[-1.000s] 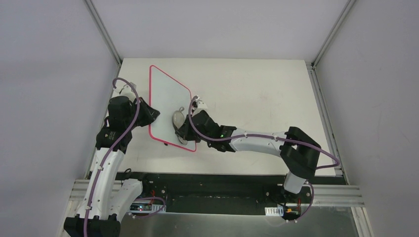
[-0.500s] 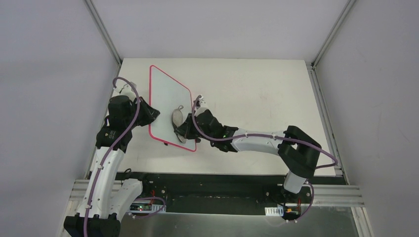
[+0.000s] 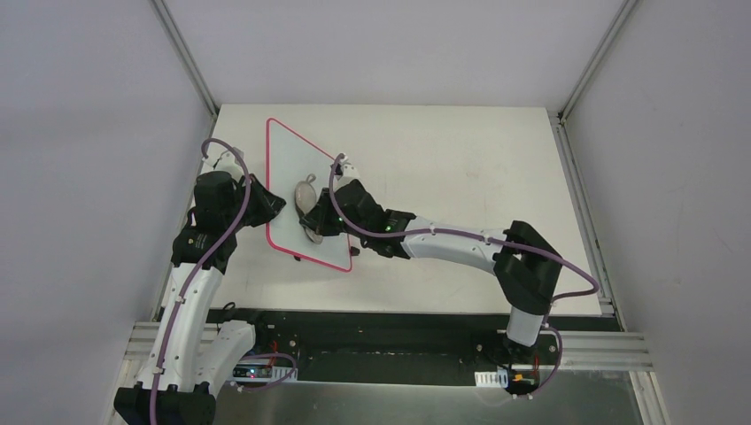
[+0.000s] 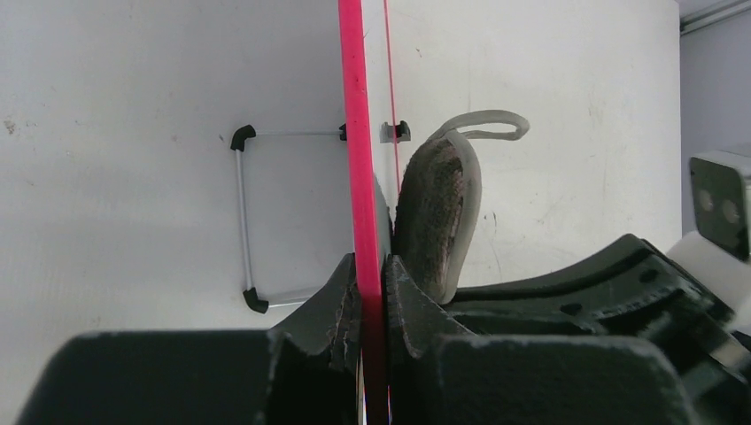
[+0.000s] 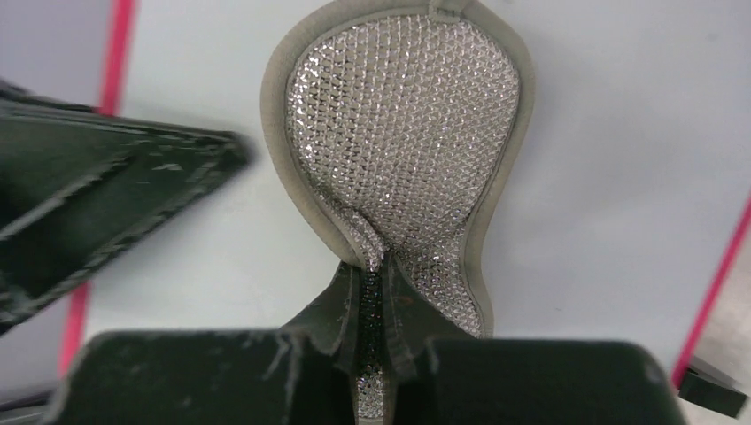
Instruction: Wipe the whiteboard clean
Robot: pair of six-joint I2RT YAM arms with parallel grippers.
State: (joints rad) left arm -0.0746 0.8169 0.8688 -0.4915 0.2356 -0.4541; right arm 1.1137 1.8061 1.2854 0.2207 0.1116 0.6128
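Note:
The whiteboard [image 3: 292, 159], white with a thin red-pink frame, is held tilted above the table at the left; its face looks clean. My left gripper [image 3: 268, 206] is shut on its left red edge [image 4: 354, 133]. My right gripper [image 3: 316, 224] is shut on the small grey peanut-shaped pad [image 3: 305, 195] and presses it flat on the board's face. In the right wrist view the pad [image 5: 403, 142] shows a silvery mesh back on the white board [image 5: 611, 168]. In the left wrist view the pad [image 4: 438, 212] stands edge-on beside the frame.
A thin wire stand with black corner caps [image 4: 241, 221] is fixed to the back of the board. Grey walls close in the table on the left, right and back. The right arm reaches across the table's front.
My right gripper has slid the pad up and left across the board's face, towards its middle. The left gripper still holds the board, which tilted slightly.

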